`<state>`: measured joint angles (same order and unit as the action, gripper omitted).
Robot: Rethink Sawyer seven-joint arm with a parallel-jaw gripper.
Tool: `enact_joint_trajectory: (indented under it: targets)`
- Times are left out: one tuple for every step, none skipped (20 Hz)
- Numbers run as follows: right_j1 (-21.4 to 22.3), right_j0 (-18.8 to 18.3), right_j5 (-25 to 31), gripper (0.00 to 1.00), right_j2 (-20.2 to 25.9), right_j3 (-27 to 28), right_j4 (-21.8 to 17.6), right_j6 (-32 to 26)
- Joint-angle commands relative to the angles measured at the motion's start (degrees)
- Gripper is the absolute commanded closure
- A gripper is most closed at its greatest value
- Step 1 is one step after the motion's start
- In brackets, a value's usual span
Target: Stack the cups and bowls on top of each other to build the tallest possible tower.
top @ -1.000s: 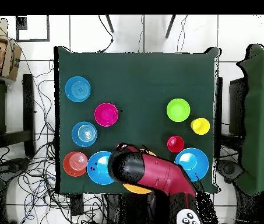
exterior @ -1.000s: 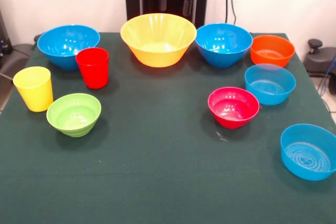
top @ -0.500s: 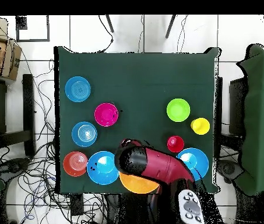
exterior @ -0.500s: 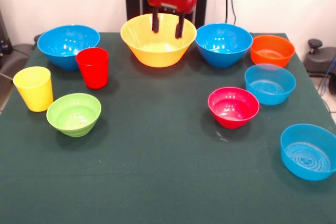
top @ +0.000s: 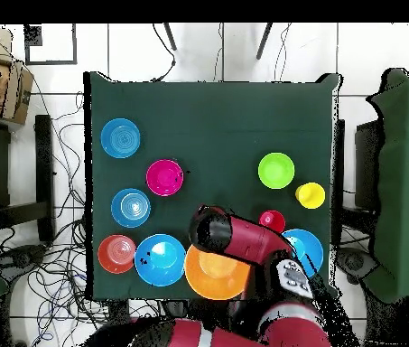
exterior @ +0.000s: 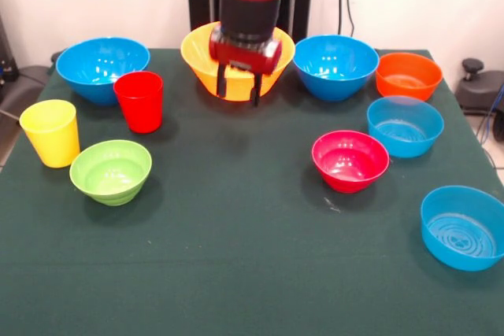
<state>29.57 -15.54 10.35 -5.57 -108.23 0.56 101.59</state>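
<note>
Nothing is stacked yet: your released, empty claw (exterior: 237, 88) hangs before the big yellow-orange bowl (exterior: 197, 49) at twelve o'clock; every cup and bowl sits alone.

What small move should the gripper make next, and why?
Probably move toward one bowl, perhaps the pink-red bowl, and descend. The gripper hangs open and empty in front of the big yellow-orange bowl, and every cup and bowl sits apart, nothing stacked.
</note>
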Motion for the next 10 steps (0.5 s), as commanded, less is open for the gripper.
enact_joint_trajectory:
  targets:
    - [-16.02,-1.60,-5.99,0.00,4.68,14.40,-2.53,2.68]
    - [-17.48,-1.67,-5.96,0.00,4.63,15.96,-2.57,2.33]
    - [-18.79,-1.52,-5.86,0.00,4.34,17.51,-2.39,2.23]
    - [-20.00,-1.52,-5.30,0.00,4.22,19.06,-2.17,2.00]
    - [-21.22,-1.42,-4.94,0.00,3.95,20.61,-1.84,1.98]
    - [-22.54,-1.68,-4.96,0.00,4.13,22.20,-1.72,1.67]
    - [-23.62,-1.75,-4.89,0.00,4.13,23.59,-1.80,1.72]
    - [-24.71,-1.83,-4.82,0.00,4.13,24.97,-1.88,1.76]
    - [-25.45,-2.10,-4.83,0.00,4.42,25.94,-2.24,1.63]
    - [-26.16,-2.19,-4.78,0.00,4.43,26.92,-2.46,1.70]
